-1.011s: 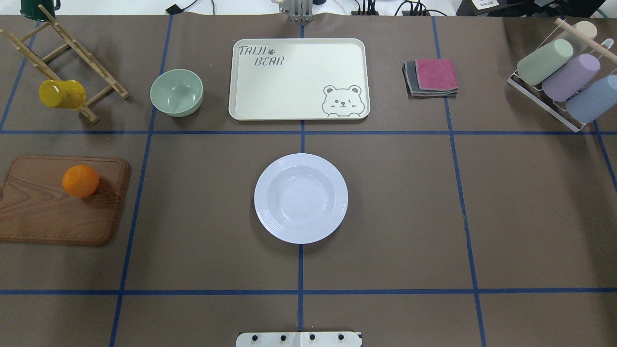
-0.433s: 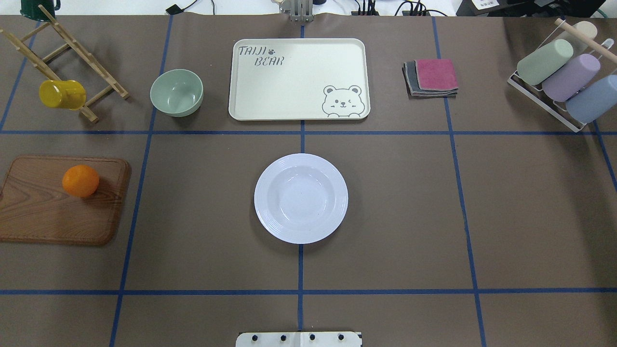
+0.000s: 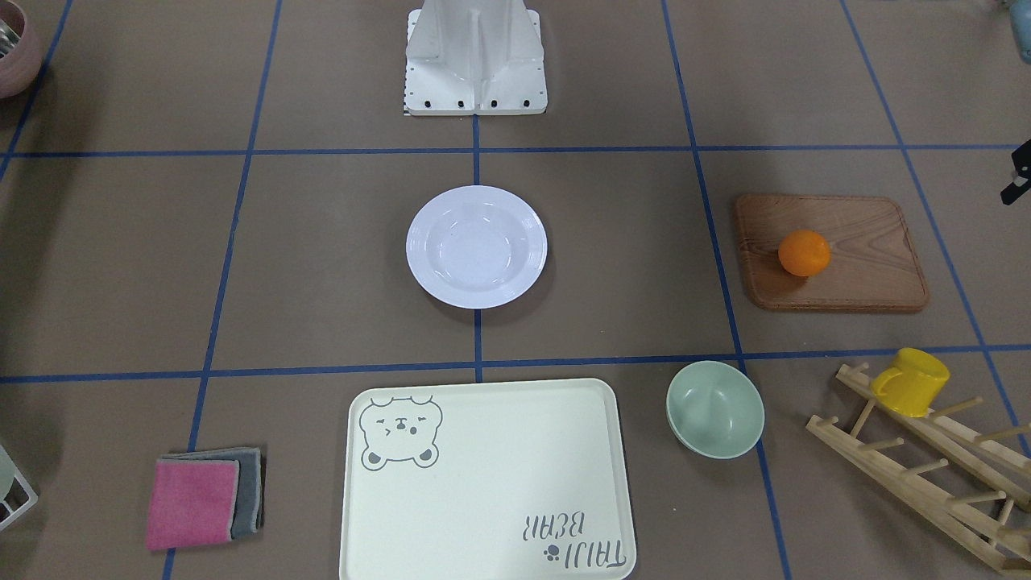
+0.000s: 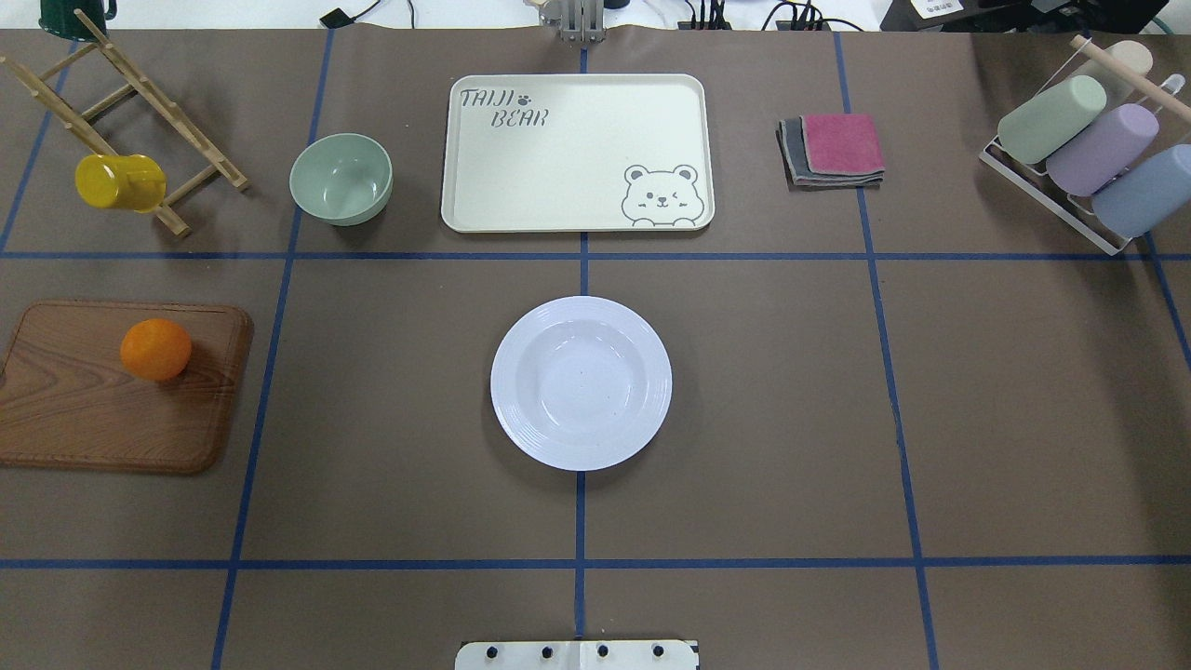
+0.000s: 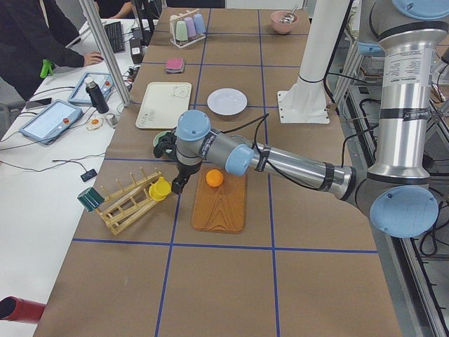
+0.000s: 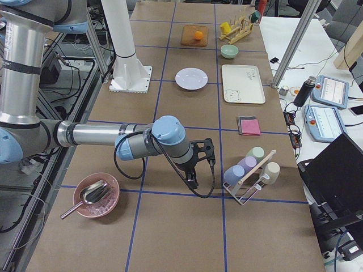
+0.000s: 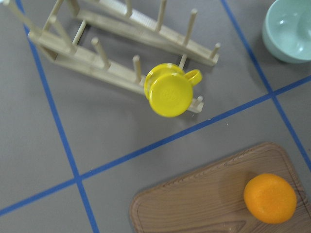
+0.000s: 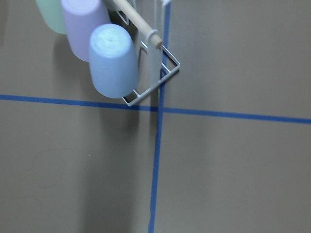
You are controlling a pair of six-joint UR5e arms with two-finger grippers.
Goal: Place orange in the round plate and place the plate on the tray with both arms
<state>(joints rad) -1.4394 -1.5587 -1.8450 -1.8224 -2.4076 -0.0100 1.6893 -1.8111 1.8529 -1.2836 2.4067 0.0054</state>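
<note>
Facing the robot, the front camera shows the orange (image 3: 804, 252) resting on a wooden board (image 3: 870, 278). The round plate (image 3: 419, 258) sits mid-counter (image 3: 322, 266), and the tray (image 3: 499, 483) lies nearer the lens beside a green bowl (image 3: 715, 419). A dark sliver at the right edge is too small to identify.

From overhead neither claw appears. The orange is on the board at the left, the plate is central and the tray lies beyond it. Folded cloths (image 4: 837, 149) and a rack of cups (image 4: 1103, 149) are off to the right.

From the counter's left end, the left claw (image 5: 177, 184) points down between the yellow mug (image 5: 160, 188), which sits on its peg rack (image 5: 126, 207), and the board. The orange lies just beside the claw, on the robot's side. The plate and tray are well beyond it. How far the claw is spread, or whether it grips anything, cannot be told.

From the right end, the right claw (image 6: 193, 180) points down close to the rack of cups, well apart from the plate, tray and orange. Its opening cannot be told either. A pink bowl (image 6: 96, 195) stands in front of that arm.

The left wrist camera looks down on the mug and peg rack. The orange is on the board's corner at lower right.

The right wrist camera sees the cups in their wire rack over blue tape lines.
</note>
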